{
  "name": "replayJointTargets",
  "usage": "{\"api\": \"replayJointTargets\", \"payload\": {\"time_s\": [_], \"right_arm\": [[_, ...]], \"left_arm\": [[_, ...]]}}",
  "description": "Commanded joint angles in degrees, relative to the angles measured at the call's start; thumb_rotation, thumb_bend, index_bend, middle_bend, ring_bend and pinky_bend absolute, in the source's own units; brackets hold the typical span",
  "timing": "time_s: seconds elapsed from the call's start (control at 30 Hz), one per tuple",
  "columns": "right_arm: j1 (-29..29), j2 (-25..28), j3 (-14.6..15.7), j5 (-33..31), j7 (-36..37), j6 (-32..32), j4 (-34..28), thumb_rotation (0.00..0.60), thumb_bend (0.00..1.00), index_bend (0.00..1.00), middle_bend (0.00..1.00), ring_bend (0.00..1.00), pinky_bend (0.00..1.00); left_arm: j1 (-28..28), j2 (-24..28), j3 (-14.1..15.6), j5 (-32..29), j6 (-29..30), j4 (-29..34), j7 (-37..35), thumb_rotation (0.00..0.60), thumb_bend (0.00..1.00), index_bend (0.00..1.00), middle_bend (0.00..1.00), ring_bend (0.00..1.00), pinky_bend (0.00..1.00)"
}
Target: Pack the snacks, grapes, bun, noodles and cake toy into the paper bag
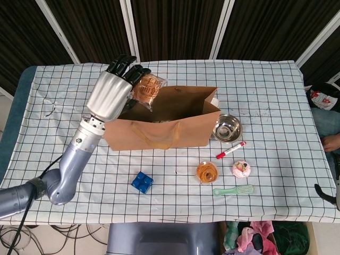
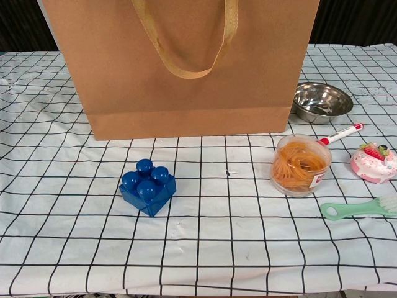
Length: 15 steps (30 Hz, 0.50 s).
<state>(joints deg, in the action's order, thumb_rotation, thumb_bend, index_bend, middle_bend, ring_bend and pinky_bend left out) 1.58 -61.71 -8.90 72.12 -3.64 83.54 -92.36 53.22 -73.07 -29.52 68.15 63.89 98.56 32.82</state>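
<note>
Fingers point(image 1: 127, 66) of the left hand point(image 1: 114, 90) curl round a wrapped bun point(image 1: 147, 89), holding it in its clear wrapper above the left part of the paper bag's point(image 1: 159, 119) open mouth. Only a small dark bit of the right hand point(image 1: 326, 194) shows at the right edge of the head view, and whether its fingers are spread or closed cannot be told.

Nearest the robot on the surface point(image 1: 265, 95), a checked white cloth, lies a green brush point(image 1: 234, 190), its bristle end pointing right. Left of it and well apart sits a blue building block point(image 1: 142, 182), studs up. Just beyond the brush stand the tub of noodles point(image 1: 207, 172), upright with orange strands inside, and beside it to the right the pink cake toy point(image 1: 241, 169) with a strawberry on top. They are near each other but not touching. A red-capped marker point(image 1: 230, 150) lies slanted behind them, between the noodles and a steel bowl point(image 1: 227, 128). That bowl sits just beside the bag's right end.

The bag stands upright in the middle, handle point(image 2: 186, 43) hanging down its near face. In the chest view it fills the top of the frame, and neither hand shows there.
</note>
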Motion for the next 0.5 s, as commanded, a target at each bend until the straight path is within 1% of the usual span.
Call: {"api": "replayJointTargets", "payload": {"time_s": [0.03,0.1,0.17,0.3,0.4,0.5], "right_arm": [[-0.02,-0.04,-0.01,-0.01,-0.06,0.07,-0.01,0.6,0.19,0.08,0.09,0.2,0.25],[-0.03,-0.02,-0.01,0.05,0.0,0.1,-0.12,0.6,0.19,0.08,0.09,0.2,0.25],[-0.04,-0.01,-0.03,0.1,-0.01,0.2,-0.16,0.6,0.19,0.08,0.09,0.2,0.25],[-0.09,0.05,0.02,0.25,0.16,0.26,-0.29,0.6,0.19,0.08,0.09,0.2,0.25],[-0.1,0.08,0.04,0.37,0.18,0.31,-0.38,0.6,0.19,0.08,0.09,0.2,0.25],[-0.14,0.12,0.03,0.46,0.19,0.46,-0.41,0.6,0.19,0.08,0.09,0.2,0.25]], "left_arm": [[0.75,-0.52,1.27,-3.55,-1.52,-0.25,1.27,0.6,0.22,0.16,0.17,0.02,0.05],[0.97,0.48,1.87,-6.97,-3.18,1.4,2.98,0.6,0.16,0.09,0.08,0.0,0.0],[1.25,1.71,1.98,-10.15,-4.12,3.5,4.35,0.6,0.13,0.07,0.04,0.0,0.0],[1.83,2.99,2.07,-13.02,-2.79,5.44,7.13,0.6,0.04,0.07,0.01,0.0,0.0],[1.96,3.8,2.36,-13.67,-2.38,7.14,7.65,0.6,0.01,0.07,0.01,0.0,0.0],[1.3,4.83,2.24,-12.07,-0.65,9.25,6.42,0.6,0.01,0.07,0.02,0.0,0.0]]}}
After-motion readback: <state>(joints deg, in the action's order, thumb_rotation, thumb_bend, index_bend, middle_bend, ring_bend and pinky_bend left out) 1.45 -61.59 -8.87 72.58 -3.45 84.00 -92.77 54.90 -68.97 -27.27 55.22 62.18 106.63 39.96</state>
